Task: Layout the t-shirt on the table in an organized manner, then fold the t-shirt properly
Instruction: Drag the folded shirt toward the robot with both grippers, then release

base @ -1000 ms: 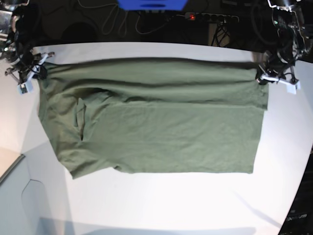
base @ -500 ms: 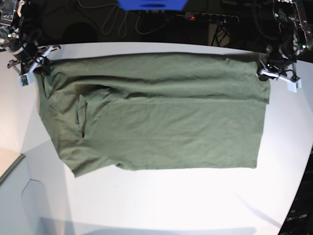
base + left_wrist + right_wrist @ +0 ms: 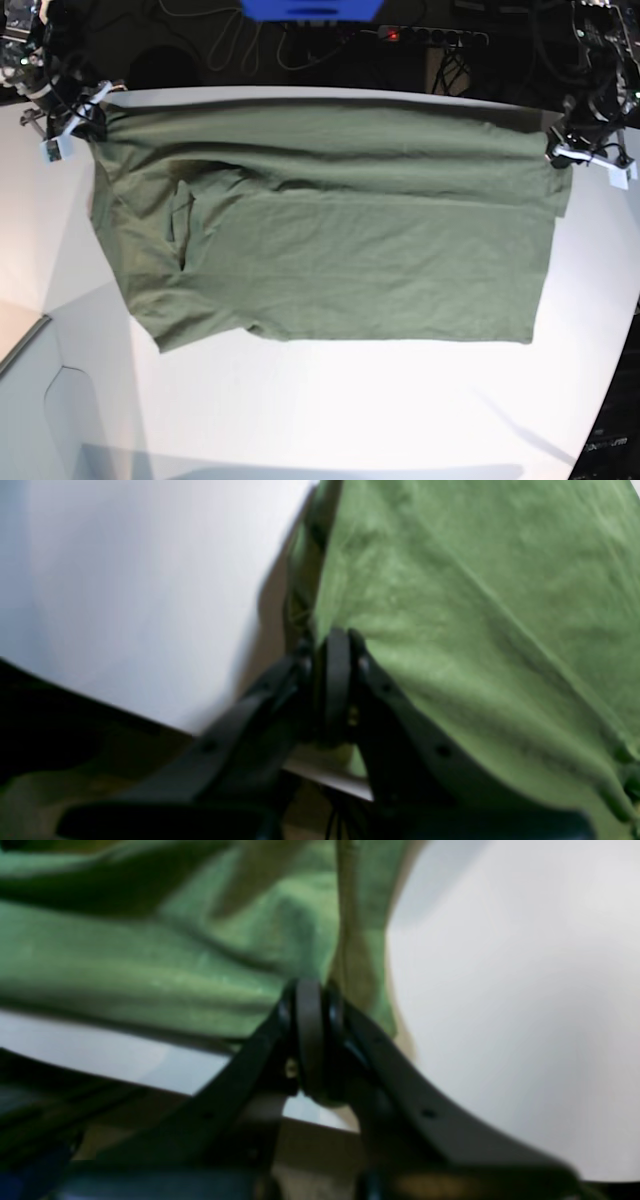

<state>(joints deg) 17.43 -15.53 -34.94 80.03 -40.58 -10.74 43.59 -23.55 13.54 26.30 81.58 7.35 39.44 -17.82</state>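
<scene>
The olive-green t-shirt (image 3: 340, 220) hangs stretched wide over the white table (image 3: 330, 410), its lower part resting on the tabletop. My left gripper (image 3: 562, 150) is at the far right and is shut on the shirt's upper right corner; the left wrist view shows its black fingertips (image 3: 336, 645) pinching the cloth (image 3: 475, 605). My right gripper (image 3: 85, 122) is at the far left, shut on the upper left corner; in the right wrist view the gripper (image 3: 310, 995) clamps a bunched edge of the t-shirt (image 3: 150, 970). A sleeve fold (image 3: 182, 225) lies on the shirt's left side.
Behind the table's far curved edge the background is dark, with cables, a power strip (image 3: 430, 36) and a blue object (image 3: 310, 8). A grey panel (image 3: 40, 400) sits at the lower left corner.
Both grippers have moved away toward the far edge and slightly to the right, pulling the shirt taut. The shirt's lower hem has slid farther up the table.
</scene>
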